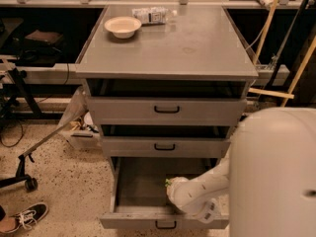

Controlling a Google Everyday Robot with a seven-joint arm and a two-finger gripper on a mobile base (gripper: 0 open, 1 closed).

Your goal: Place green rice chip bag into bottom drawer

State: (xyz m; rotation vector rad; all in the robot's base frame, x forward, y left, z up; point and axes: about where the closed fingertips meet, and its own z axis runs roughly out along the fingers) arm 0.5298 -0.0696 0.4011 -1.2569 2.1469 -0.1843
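Observation:
The bottom drawer of the grey cabinet is pulled open, with its dark handle on the front panel. My white arm reaches from the right down into it. My gripper is inside the drawer, low near the middle, mostly hidden behind the wrist. Only a small edge of the green rice chip bag shows at the gripper's tip. I cannot tell whether the bag rests on the drawer floor.
The two upper drawers are slightly open. A white bowl and a clear water bottle are on the cabinet top. Broom handles lean at the right. A bin, a stand leg and a shoe are on the floor at left.

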